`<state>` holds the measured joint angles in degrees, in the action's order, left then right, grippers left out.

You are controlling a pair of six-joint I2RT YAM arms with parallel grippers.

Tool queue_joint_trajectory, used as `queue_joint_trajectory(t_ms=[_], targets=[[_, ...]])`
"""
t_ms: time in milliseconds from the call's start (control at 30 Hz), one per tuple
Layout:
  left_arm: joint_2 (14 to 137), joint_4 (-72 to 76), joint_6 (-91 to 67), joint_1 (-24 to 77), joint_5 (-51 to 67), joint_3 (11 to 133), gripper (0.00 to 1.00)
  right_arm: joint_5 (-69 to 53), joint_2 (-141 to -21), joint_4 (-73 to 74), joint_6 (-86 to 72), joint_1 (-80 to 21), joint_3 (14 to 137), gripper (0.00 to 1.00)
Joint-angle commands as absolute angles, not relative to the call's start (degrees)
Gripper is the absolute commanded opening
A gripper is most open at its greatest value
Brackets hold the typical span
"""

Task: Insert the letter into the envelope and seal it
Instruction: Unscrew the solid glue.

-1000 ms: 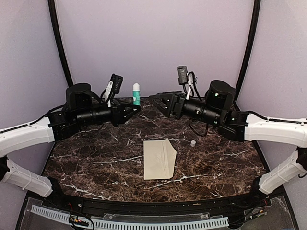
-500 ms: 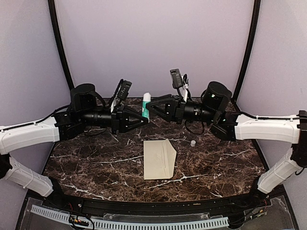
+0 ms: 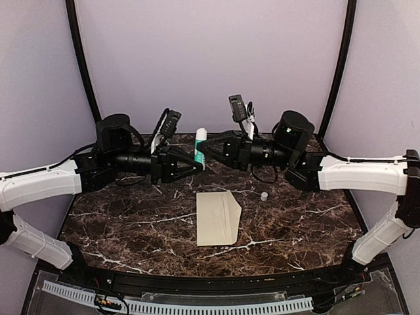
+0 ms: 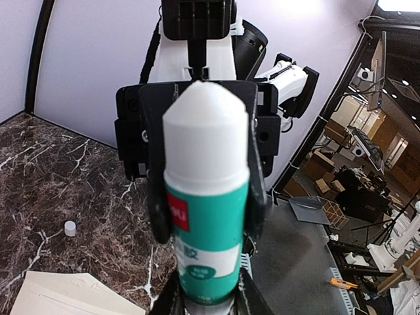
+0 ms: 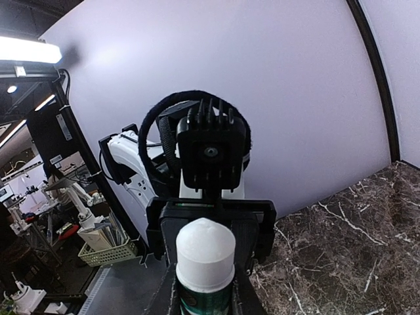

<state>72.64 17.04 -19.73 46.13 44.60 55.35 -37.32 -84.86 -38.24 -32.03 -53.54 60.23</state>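
Note:
The cream envelope [image 3: 218, 218] lies flat in the middle of the marble table, its triangular flap pointing right; one corner of the envelope [image 4: 62, 295] shows in the left wrist view. The letter is out of view. Above the back of the table a teal and white glue stick [image 3: 200, 147] stands upright between both arms. My left gripper [image 3: 195, 163] is shut on its lower end [image 4: 207, 298]. My right gripper [image 3: 205, 148] is shut on the glue stick [image 5: 205, 259] higher up, its dark fingers [image 4: 157, 203] pressed against both sides.
A small white cap [image 3: 264, 195] stands on the table to the right of the envelope, also seen as the cap [image 4: 69, 228] from the left wrist. Purple walls close in the back and both sides. The arms' bases sit at the near corners.
My left arm carried the glue stick a little to the right and forward. My right gripper moved left to it and its jaws closed around the stick's upper part.

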Motion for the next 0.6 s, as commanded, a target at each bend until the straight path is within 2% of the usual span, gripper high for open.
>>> queue_joint_trajectory(t_ms=[0, 167, 400, 567], targets=[[71.7, 15.7, -16.9, 46.1, 38.8, 56.8, 0.00, -35.8, -84.6, -38.2, -31.6, -54.5, 62.0, 0.00], [70.2, 9.6, -12.3, 46.4, 21.8, 56.6, 0.00, -21.1, -84.9, -26.4, -26.4, -57.3, 65.8, 0.00], [70.5, 5.6, -8.0, 49.9, 2.7, 56.9, 0.00, -4.2, -88.3, -19.6, -27.6, -61.4, 70.1, 0.00], [71.2, 4.5, -7.2, 51.4, -4.8, 57.1, 0.00, 4.6, -92.2, -15.2, -29.7, -64.3, 74.4, 0.00]])
